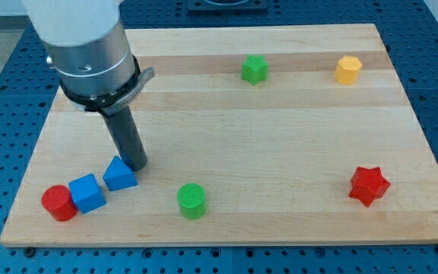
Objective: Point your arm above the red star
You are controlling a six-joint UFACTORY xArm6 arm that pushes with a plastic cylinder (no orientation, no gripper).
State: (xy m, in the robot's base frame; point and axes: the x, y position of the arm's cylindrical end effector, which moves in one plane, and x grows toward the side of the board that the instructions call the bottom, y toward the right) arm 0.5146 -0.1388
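The red star (369, 185) lies near the view's right edge, low on the wooden board (280, 122). My tip (136, 165) rests on the board at the view's lower left, far to the left of the red star. It touches the upper right edge of a blue triangular block (119, 174).
A blue cube (87, 192) and a red cylinder (58, 203) lie left of the blue triangle. A green cylinder (192, 201) sits at the bottom centre. A green star-like block (255, 68) and a yellow hexagon-like block (348, 69) lie near the top.
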